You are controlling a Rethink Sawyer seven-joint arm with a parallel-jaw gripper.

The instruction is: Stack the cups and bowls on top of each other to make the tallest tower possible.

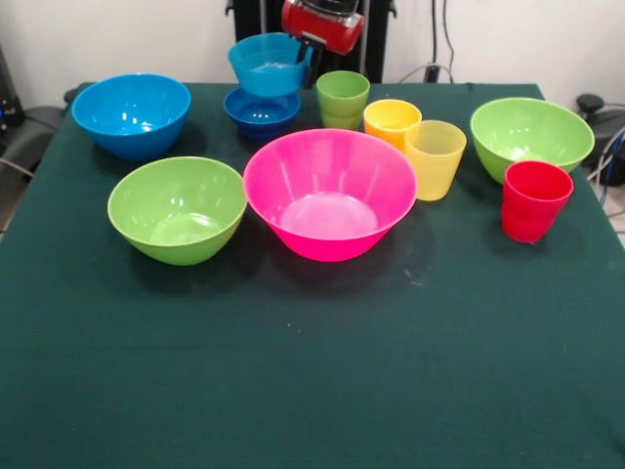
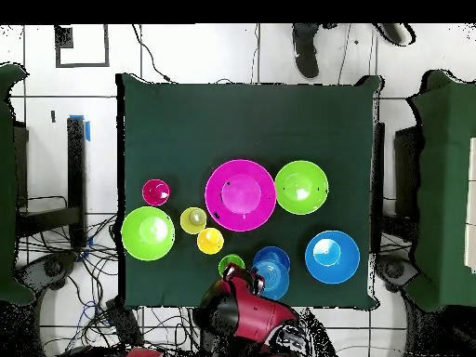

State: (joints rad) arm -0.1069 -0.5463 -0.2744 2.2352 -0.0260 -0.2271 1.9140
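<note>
My gripper [image 1: 306, 57] is shut on the rim of the small light blue bowl [image 1: 265, 63], which hangs tilted just above the small dark blue bowl [image 1: 262, 112] at the table's far side. Overhead, the light blue bowl [image 2: 271, 278] overlaps the dark blue bowl [image 2: 273, 257] beside the gripper [image 2: 254, 279]. Right of them stand the green cup [image 1: 343, 98], orange cup [image 1: 391, 120], yellow cup [image 1: 435, 158] and red cup [image 1: 533, 200]. The medium blue bowl [image 1: 131, 114] sits far left. The pink bowl [image 1: 329, 192] lies mid-table between two lime green bowls [image 1: 177, 209] [image 1: 531, 136].
All the pieces sit on a dark green tablecloth [image 1: 312, 371], in its far half. A person's shoe [image 2: 306, 51] shows beyond the table's edge opposite the robot. Cables lie on the floor [image 2: 65, 256] beside the table.
</note>
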